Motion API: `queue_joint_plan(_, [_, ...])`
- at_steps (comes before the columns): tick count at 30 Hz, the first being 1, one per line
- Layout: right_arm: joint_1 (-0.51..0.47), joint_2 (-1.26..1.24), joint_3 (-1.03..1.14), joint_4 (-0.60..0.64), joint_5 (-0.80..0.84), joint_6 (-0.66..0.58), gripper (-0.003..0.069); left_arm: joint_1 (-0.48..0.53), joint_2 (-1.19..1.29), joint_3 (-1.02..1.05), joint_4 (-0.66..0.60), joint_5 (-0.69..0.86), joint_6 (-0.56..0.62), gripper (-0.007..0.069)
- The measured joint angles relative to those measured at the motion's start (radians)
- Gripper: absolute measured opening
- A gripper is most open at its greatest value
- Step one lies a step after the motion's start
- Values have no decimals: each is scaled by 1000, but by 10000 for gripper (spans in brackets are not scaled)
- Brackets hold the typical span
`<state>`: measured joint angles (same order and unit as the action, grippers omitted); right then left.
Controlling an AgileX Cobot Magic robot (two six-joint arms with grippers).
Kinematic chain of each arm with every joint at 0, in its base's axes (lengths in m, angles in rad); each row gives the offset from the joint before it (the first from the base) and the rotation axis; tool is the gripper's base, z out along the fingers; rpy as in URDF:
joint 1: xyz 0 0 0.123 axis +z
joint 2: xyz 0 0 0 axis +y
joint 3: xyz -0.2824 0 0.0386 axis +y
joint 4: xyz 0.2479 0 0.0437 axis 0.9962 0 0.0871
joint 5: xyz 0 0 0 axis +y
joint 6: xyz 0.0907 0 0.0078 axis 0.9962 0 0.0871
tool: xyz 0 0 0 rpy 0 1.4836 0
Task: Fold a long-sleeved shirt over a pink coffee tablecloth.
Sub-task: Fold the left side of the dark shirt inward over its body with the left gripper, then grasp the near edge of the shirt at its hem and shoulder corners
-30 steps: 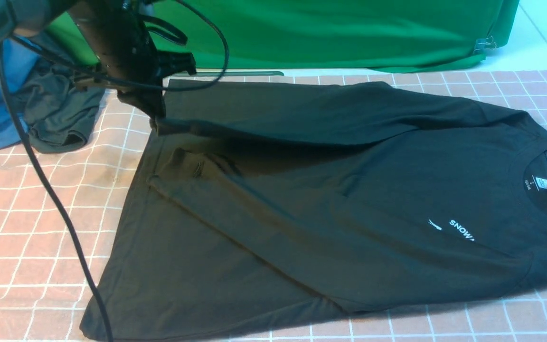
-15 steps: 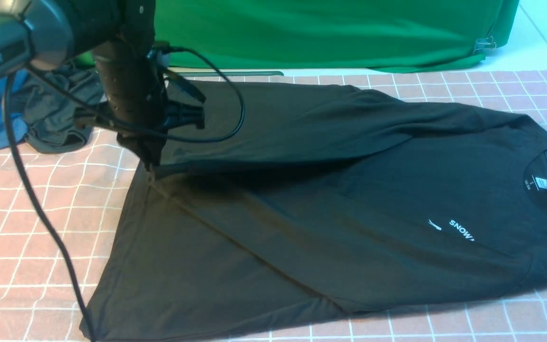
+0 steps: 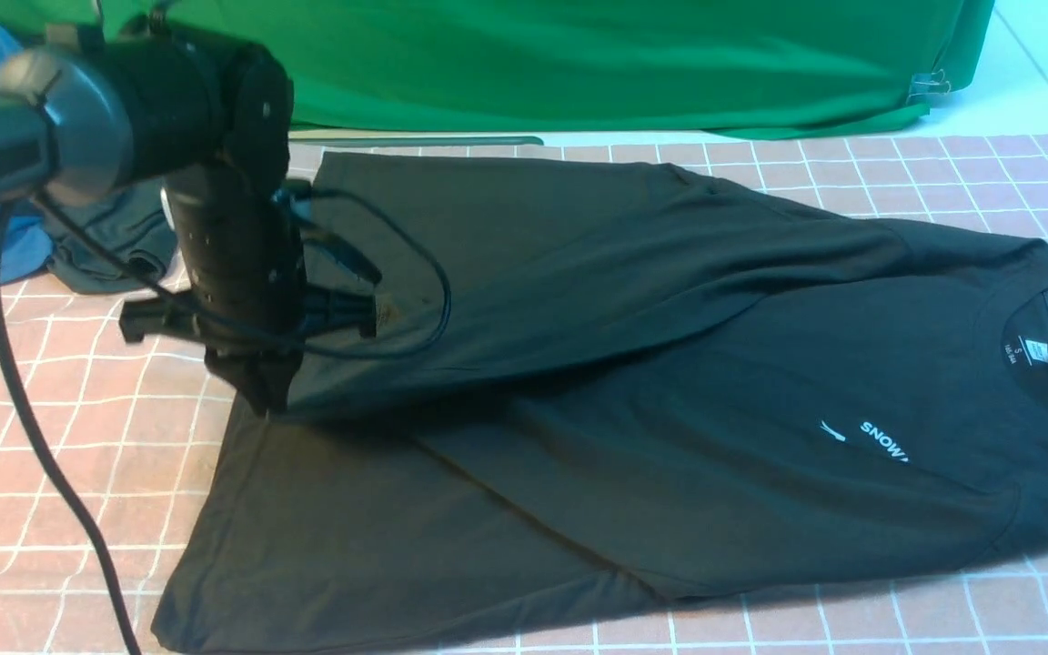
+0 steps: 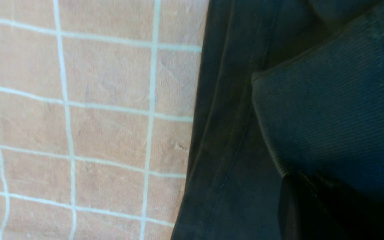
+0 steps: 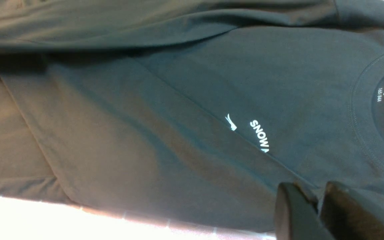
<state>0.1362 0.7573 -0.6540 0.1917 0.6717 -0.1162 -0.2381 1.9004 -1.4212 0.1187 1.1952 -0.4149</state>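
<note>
Below, pink tablecloth (image 3: 60,455) under shirt (image 3: 670,409); green cloth (image 3: 624,64) behind; left gripper (image 3: 265,396) clamps sleeve (image 3: 579,273); right gripper (image 5: 315,196) unclear.

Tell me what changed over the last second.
The left gripper, shut on the cuff of the long-sleeved shirt, came toward the robot, dragging the far sleeve across the shirt's body. Nothing was let go. The shirt's body and the pink coffee tablecloth stayed put.
</note>
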Motion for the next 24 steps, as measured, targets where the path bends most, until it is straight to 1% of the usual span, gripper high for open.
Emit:
queue_joint_plan(5, [0, 0, 0, 0, -1, -1, 176, 0, 0, 17, -26, -6, 0, 35])
queue_joint_plan(7, [0, 0, 0, 0, -1, -2, 176, 0, 0, 17, -22, -5, 1, 63])
queue_joint_plan(9, [0, 0, 0, 0, -1, -1, 178, 0, 0, 19, -8, -3, 3, 101])
queue_joint_plan(10, [0, 0, 0, 0, -1, -1, 180, 0, 0, 19, 20, 4, 5, 155])
queue_joint_plan(12, [0, 0, 0, 0, -1, -1, 182, 0, -2, 20, 49, 12, 6, 216])
queue_joint_plan(15, [0, 0, 0, 0, -1, 0, 183, 0, -24, 25, 49, 17, 6, 281])
queue_joint_plan(21, [0, 0, 0, 0, 0, 0, 183, 0, -140, 133, -31, 14, 1, 299])
queue_joint_plan(24, [0, 0, 0, 0, 0, 2, 186, 0, -235, 277, -45, 3, 0, 294])
